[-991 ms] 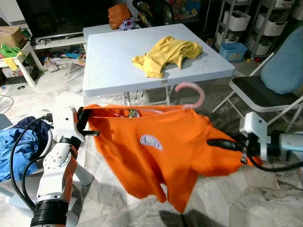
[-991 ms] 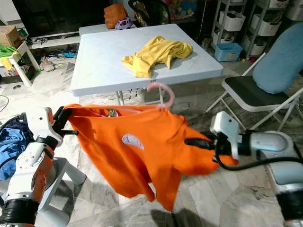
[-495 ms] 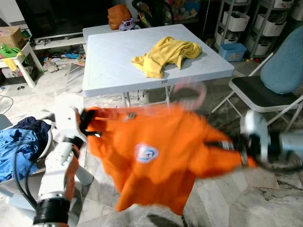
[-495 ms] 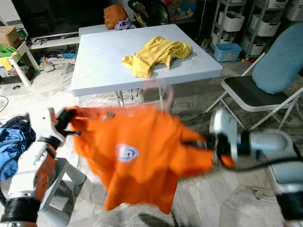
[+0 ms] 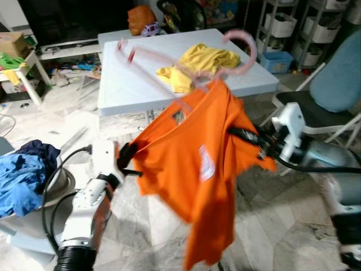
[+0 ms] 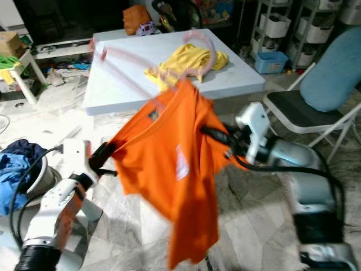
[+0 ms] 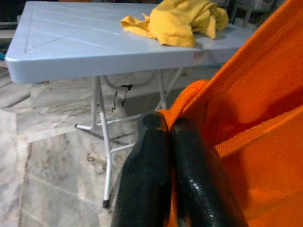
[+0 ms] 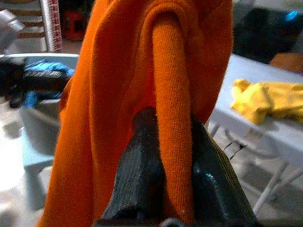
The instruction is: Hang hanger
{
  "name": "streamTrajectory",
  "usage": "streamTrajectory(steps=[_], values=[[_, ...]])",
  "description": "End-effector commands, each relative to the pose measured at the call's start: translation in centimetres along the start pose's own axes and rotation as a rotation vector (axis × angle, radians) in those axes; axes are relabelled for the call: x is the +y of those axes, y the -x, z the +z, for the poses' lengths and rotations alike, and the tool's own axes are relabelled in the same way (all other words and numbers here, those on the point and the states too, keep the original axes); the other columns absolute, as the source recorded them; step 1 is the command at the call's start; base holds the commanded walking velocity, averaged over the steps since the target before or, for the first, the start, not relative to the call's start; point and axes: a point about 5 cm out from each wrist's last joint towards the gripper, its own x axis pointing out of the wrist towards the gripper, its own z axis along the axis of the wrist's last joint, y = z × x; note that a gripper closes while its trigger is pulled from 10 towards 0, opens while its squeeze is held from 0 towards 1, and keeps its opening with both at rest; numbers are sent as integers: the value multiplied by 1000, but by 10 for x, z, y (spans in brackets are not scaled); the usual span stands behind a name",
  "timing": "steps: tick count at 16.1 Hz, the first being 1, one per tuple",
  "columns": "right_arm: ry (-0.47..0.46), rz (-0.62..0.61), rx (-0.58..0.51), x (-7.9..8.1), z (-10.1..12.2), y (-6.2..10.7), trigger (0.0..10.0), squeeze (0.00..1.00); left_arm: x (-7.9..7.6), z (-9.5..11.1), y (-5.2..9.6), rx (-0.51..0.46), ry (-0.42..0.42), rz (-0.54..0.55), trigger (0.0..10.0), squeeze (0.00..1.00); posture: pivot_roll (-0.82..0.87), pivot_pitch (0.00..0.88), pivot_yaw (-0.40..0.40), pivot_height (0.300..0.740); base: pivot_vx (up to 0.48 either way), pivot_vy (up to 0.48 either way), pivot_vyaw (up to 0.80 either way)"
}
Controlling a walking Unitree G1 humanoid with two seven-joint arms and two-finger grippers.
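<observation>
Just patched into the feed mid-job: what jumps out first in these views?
The orange shirt dominates, stretched in mid-air between both grippers: the left gripper pinches its upper edge near the neck, the right gripper clamps a fold on the other side. A pink hanger tilts steeply through its neck, hook up near the right. Behind, a yellow garment lies crumpled on the white table.

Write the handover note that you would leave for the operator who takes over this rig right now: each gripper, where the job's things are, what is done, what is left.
Left gripper: shut on the orange shirt's upper edge, on the robot's left.
Right gripper: shut on a fold of the same shirt, at mid-height on the right.
Pink hanger: tilted, blurred, partly inside the shirt's neck, hook uppermost, above the white table.
Done: shirt is partly on the hanger.
Left: get the other hanger arm in, then hang it; no rail can be made out. A yellow garment lies on the table.
</observation>
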Motion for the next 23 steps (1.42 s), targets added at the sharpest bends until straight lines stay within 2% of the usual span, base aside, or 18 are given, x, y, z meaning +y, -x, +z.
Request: streamTrajectory(steps=[1, 4, 5, 6, 7, 11, 13, 15, 17, 19, 20, 23], values=[[48, -46, -23, -2, 5, -7, 10000, 0, -6, 1, 2, -11, -38, -31, 10000, 1000, -26, 0, 51, 740, 0, 0, 0], [79, 21, 74, 11, -13, -14, 10000, 0, -21, 2, 6, -32, -129, -145, 10000, 1000, -24, 0, 48, 740, 0, 0, 0], [118, 38, 143, 11, -23, -17, 10000, 0, -28, 3, 8, -29, -195, -256, 10000, 1000, -22, 0, 46, 740, 0, 0, 0], [131, 38, 164, 11, -26, -19, 10000, 0, -29, 4, 8, -28, -199, -281, 10000, 1000, -20, 0, 42, 740, 0, 0, 0], [169, 23, 193, 8, -30, -21, 10000, 0, -32, 6, 9, -34, -250, -316, 10000, 1000, -18, 0, 42, 740, 0, 0, 0], [377, 17, 307, -3, -44, -18, 10000, 0, -44, -1, 19, -17, -291, -431, 10000, 1000, -10, 0, 42, 740, 0, 0, 0], [470, 72, 388, -11, -51, -14, 10000, 0, -62, -4, 23, -15, -300, -536, 10000, 1000, -4, 0, 37, 740, 0, 0, 0], [510, 169, 416, -14, -48, -12, 10000, 0, -68, -4, 25, -1, -298, -585, 10000, 1000, -4, 0, 37, 740, 0, 0, 0], [499, 312, 417, -15, -41, -4, 10000, 0, -66, -1, 24, -4, -299, -586, 10000, 1000, -1, 0, 35, 740, 0, 0, 0], [471, 387, 431, -22, -34, 6, 10000, 0, -59, 2, 23, 2, -314, -564, 10000, 1000, -4, 0, 36, 740, 0, 0, 0], [483, 413, 473, -27, -33, 12, 10000, 0, -55, 4, 23, 3, -312, -563, 10000, 1000, -7, 0, 38, 740, 0, 0, 0], [483, 483, 503, -32, -30, 19, 10000, 0, -48, 6, 26, 12, -326, -579, 10000, 1000, -12, 0, 38, 740, 0, 0, 0]])
